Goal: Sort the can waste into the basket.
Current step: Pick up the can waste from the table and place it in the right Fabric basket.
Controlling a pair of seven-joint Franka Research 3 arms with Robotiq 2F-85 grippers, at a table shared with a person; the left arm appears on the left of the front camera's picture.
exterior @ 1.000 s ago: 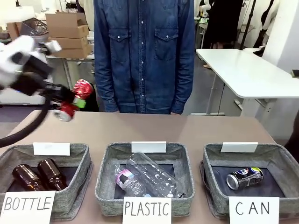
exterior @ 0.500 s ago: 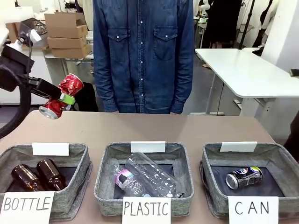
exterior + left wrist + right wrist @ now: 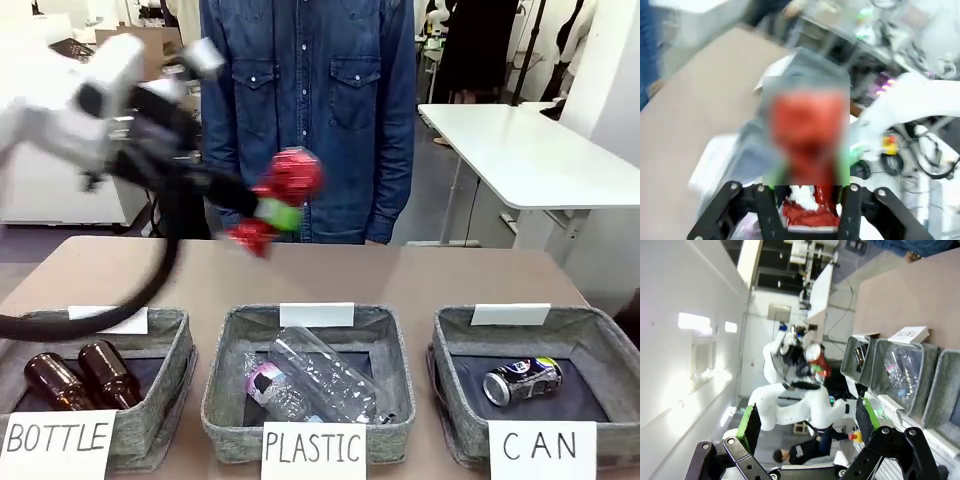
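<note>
Tan tabletop (image 3: 480,275), three grey bins; white table (image 3: 530,150) beyond

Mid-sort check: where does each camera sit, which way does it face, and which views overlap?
Front: fixed between the arms, facing the person across the table; shows the left end effector carrying the red can.
Left wrist: looks along its fingers, shut on the red can.
Right wrist: rolled sideways, open end effector facing the left arm.
Shared: all show the red can.
</note>
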